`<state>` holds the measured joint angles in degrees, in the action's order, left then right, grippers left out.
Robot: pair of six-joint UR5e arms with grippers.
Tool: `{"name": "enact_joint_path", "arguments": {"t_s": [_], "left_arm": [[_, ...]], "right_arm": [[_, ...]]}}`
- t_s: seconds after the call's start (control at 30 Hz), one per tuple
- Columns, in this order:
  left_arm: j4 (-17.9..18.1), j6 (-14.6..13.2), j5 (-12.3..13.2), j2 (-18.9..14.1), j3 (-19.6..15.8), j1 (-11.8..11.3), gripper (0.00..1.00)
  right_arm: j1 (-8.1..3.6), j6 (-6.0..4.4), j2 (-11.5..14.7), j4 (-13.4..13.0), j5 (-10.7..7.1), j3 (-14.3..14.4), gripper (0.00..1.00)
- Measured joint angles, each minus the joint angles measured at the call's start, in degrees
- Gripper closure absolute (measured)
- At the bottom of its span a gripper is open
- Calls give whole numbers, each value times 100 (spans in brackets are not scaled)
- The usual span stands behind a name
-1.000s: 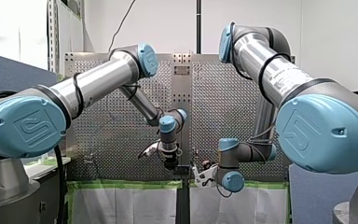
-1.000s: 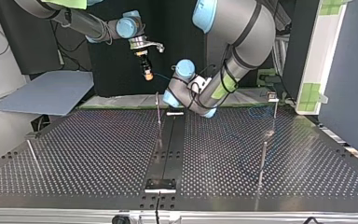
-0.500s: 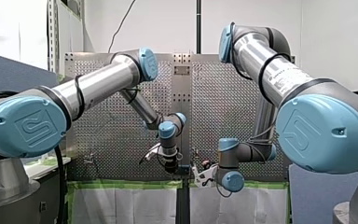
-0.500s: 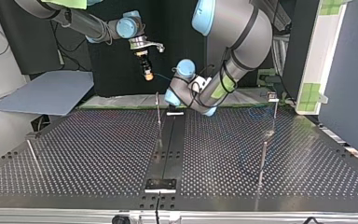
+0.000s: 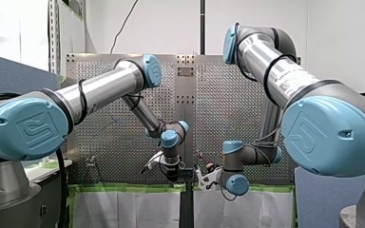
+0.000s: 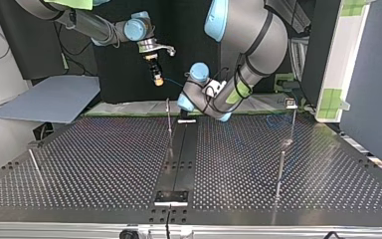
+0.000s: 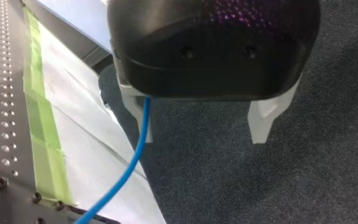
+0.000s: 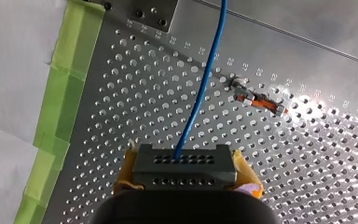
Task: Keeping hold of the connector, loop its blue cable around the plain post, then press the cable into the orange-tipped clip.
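Right wrist view shows my right gripper, its yellow pads clamped on the grey connector. The blue cable runs straight ahead from it, and the orange-tipped clip lies ahead, just beside the cable. Left wrist view shows my left gripper with its fingers apart, the cable hanging against one finger.

Connector: grey block with two rows of small holes, clamped between the yellow pads of my right tool. Blue cable: leaves the connector's middle and runs nearly straight across the perforated table. Orange-tipped clip: small grey-and-orange piece on the table, near the cable, not touching it. Left wrist view: the cable hangs past one pale finger of my left tool.
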<state>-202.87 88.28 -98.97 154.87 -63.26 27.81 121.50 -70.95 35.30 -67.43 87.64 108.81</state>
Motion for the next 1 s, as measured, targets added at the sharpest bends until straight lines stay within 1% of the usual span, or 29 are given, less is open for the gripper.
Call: {"name": "enact_joint_path", "arguments": {"t_s": [0.13,0.3,0.4,1.0], "left_arm": [[-1,12,9,64,-33,-7,2],[-16,-50,-57,321,-7,-30,2],[7,-47,-63,421,-3,-41,2],[30,19,-61,467,-17,-61,2]], "right_arm": [[-1,-6,0,-1,0,-4,100],[-2,-5,0,-3,-8,-10,100],[-4,-6,0,-5,-14,-11,100],[-5,-13,0,-9,-27,-12,100]]}}
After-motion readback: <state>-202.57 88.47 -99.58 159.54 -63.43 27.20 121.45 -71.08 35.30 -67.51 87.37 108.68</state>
